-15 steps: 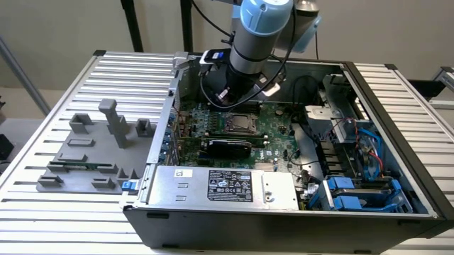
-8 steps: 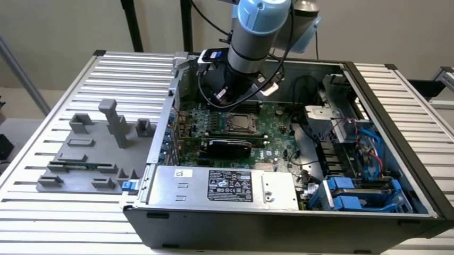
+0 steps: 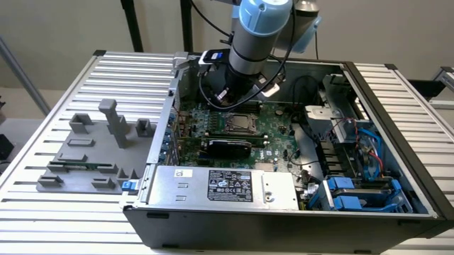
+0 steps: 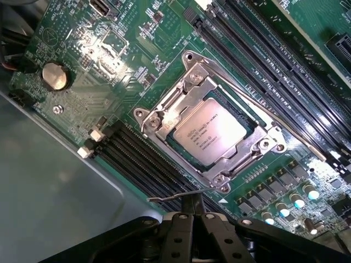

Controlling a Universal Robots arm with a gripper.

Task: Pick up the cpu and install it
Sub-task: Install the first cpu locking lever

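The cpu [image 4: 211, 133], a pale silver square chip with fine print, lies flat in the socket on the green motherboard. The socket's metal frame [image 4: 164, 115] is closed down around its edges. The thin wire lever [image 4: 307, 143] sticks out from a corner of the socket and lies just by my fingertips. My gripper [image 4: 193, 204] is shut, its two black fingers pressed together with nothing held between them, a little off the socket's corner. In the exterior view the arm [image 3: 248, 64] reaches down into the open computer case, right above the cpu [image 3: 239, 123].
Black memory slots [image 4: 263, 71] flank the socket, and a coin battery [image 4: 55, 75] sits on the board. Inside the case are a black card [image 3: 227, 146], the silver power supply [image 3: 223, 186], cables and blue drive cages [image 3: 354, 194]. A grey fixture plate [image 3: 92, 154] lies at the exterior view's left.
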